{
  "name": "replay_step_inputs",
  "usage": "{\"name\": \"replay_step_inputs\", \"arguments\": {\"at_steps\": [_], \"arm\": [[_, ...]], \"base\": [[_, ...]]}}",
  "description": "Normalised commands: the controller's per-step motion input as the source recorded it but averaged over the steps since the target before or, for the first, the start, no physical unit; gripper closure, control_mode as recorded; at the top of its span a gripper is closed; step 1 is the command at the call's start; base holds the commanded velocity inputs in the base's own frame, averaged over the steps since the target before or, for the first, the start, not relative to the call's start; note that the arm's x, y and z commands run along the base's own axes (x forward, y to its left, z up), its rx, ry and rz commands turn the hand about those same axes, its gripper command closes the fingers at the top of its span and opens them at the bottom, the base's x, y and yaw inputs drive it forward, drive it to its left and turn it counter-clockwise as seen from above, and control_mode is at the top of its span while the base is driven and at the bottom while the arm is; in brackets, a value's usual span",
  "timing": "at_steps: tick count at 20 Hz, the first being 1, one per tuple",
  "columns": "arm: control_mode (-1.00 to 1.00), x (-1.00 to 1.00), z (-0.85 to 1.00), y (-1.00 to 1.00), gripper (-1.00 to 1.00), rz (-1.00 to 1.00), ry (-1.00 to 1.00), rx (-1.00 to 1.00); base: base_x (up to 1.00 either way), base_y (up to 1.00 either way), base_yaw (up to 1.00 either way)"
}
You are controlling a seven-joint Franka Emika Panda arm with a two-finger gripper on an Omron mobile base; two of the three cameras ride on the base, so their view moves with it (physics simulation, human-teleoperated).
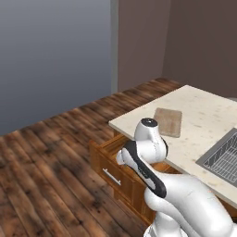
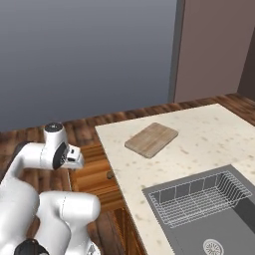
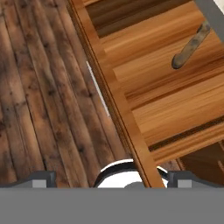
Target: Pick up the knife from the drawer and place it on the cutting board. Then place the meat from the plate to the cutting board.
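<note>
Over the open drawer [image 3: 175, 105] the pincer [image 3: 111, 178] is held wide and empty; the knife [image 3: 191, 46] is unpicked, the cutting board [image 2: 151, 139] bare.

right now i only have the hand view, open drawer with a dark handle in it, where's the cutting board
observer: the cutting board lies flat on the pale counter, above and beyond the open drawer.
operator: anything on it yet
observer: no, both base views show just its wood grain.
operator: what else is on that counter
observer: a sink holding a wire rack is set into it, nearer the base than the board.
</note>
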Motion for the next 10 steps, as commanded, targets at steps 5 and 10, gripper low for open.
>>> {"name": "replay_step_inputs", "arguments": {"at_steps": [5,10], "arm": [[-1.0,0.23,-0.45,0.03,-1.0,0.0,0.08,0.0],[-1.0,0.25,-0.24,0.01,-1.0,0.0,0.01,-0.01]], "base": [[0.0,0.0,0.0],[0.0,0.0,0.0]]}}
